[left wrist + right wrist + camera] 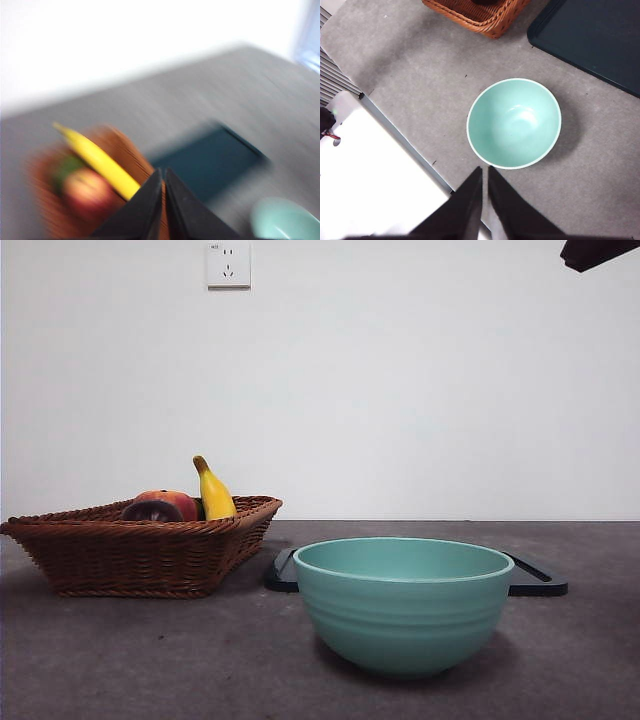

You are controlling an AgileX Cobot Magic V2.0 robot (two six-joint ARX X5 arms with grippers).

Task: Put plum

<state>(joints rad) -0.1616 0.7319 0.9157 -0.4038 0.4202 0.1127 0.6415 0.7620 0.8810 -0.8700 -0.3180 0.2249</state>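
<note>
Reaching for the plum (152, 510) looks like the step in hand: it lies in the wicker basket (100, 550) at left, just beside a red fruit (172, 502) and a banana (214, 492). Left gripper (163, 175), jaws pressed together and empty, is on the move short of the basket; it should open wide before descending. Right gripper (484, 172), likewise closed, waits short of the green bowl (403, 602). Basket rim and banana crowd the approach; the tray (600, 40) behind offers open room.

wall (400, 390): plain white | socket (228, 263): 1, high up | table (150, 660): grey, matte
</note>
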